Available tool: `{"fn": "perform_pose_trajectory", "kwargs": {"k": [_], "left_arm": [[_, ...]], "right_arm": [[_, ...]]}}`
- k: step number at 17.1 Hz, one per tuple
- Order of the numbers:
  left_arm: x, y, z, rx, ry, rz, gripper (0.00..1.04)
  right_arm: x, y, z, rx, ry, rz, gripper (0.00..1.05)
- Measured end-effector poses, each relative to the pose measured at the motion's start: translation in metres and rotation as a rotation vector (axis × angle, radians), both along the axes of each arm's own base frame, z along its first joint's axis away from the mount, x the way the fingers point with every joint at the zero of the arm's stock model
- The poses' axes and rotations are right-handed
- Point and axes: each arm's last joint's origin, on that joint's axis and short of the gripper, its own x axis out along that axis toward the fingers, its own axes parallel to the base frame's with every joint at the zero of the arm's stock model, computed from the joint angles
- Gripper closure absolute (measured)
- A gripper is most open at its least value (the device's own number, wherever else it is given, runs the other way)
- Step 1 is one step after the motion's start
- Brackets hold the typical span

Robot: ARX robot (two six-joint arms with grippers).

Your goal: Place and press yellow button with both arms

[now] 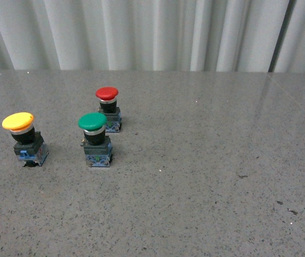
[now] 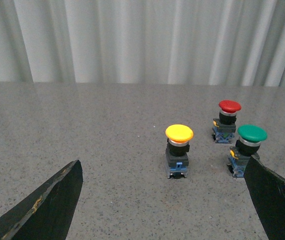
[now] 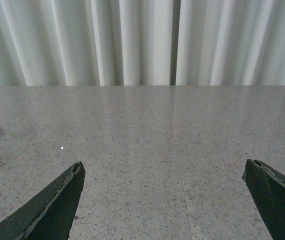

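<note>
**A:** Where is the yellow button (image 1: 24, 140) sitting?

**B:** It is standing upright on the grey surface (image 1: 206, 193), at the left end of the group. It is near the green button (image 1: 94, 140) but not touching it, and the red button (image 1: 108, 110) is standing just behind the green one.

**A:** And the grippers?

**B:** The left gripper (image 2: 163, 161) is hanging spread wide and empty, with the yellow button lying ahead of it, roughly between its jaws. The right gripper (image 3: 163, 163) is spread too and carrying nothing (neither arm is showing in the front view).

**A:** How is it going to handle?

**B:** I am judging it light, rigid and top-heavy, so a sideways nudge is likely tipping it. The smooth domed cap is offering a poor hold. I am favouring the squarish block base, or the black collar above it, with its flat sides meeting the pads.
</note>
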Motion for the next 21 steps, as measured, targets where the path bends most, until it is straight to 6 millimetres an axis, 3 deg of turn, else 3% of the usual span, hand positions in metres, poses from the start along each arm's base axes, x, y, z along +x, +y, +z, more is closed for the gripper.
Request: {"fn": "perform_pose_trajectory", "kwargs": {"k": [21], "left_arm": [[0.0000, 0.0000, 0.0000, 0.000, 0.000, 0.000, 0.07]], "right_arm": [[0.0000, 0.0000, 0.0000, 0.000, 0.000, 0.000, 0.07]]}}
